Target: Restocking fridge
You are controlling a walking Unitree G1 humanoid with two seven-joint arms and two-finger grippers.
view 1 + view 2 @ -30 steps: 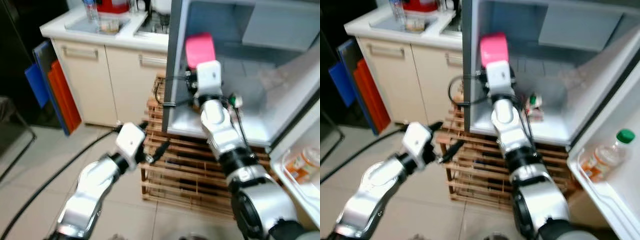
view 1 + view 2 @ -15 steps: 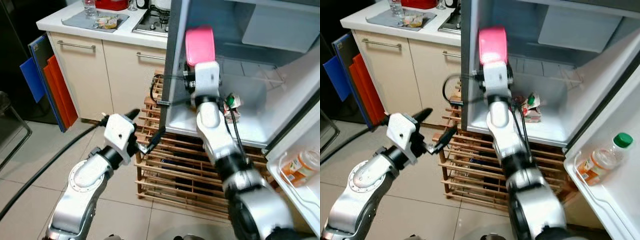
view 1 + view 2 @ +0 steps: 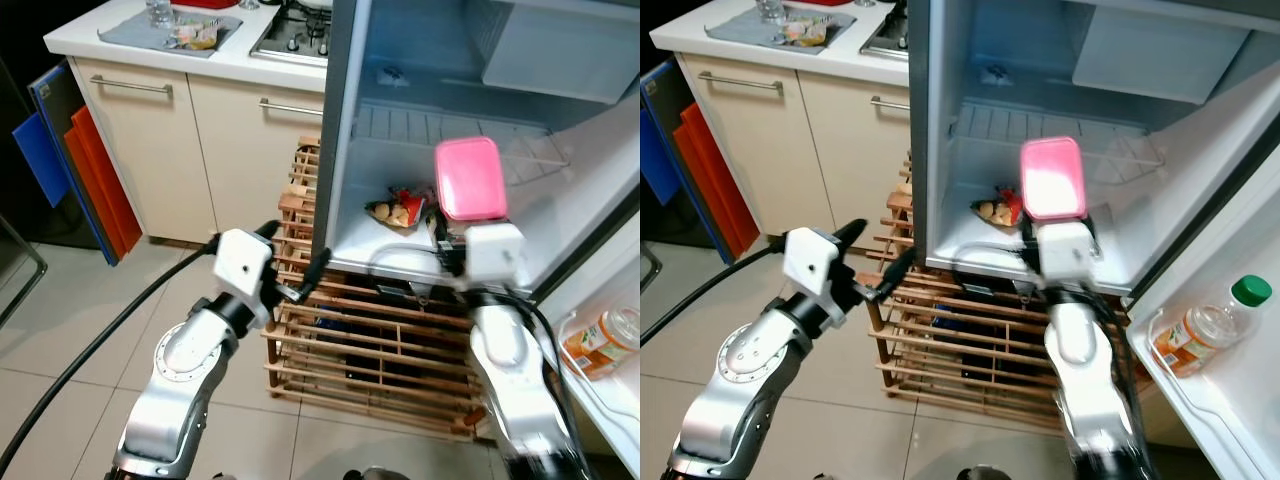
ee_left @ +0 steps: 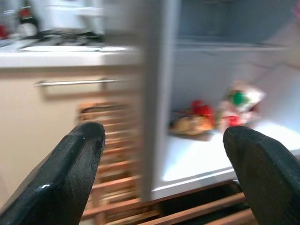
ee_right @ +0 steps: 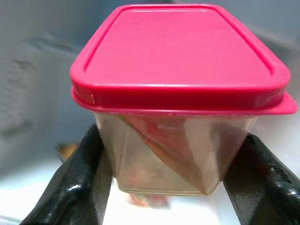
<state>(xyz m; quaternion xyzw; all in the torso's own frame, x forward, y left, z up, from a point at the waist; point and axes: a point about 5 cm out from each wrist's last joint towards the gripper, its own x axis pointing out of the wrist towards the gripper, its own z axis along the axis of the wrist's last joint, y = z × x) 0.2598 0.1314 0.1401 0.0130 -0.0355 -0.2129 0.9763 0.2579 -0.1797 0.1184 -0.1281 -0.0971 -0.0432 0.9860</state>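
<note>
In fridge [image 3: 440, 110], right gripper [image 5: 178, 187] clamps pink-lidded container [image 5: 180, 93].

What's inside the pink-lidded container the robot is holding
Through the clear wall of the container, held by the right hand, something reddish shows. The pink lid covers the top, so what it is cannot be told.

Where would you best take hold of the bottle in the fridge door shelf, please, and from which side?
Grip the bottle by its neck, just under the green cap, coming from above. It leans in the door shelf, whose rail runs along its lower body, so only the upper part looks free. The left gripper is open; the right gripper holds the pink-lidded container.
</note>
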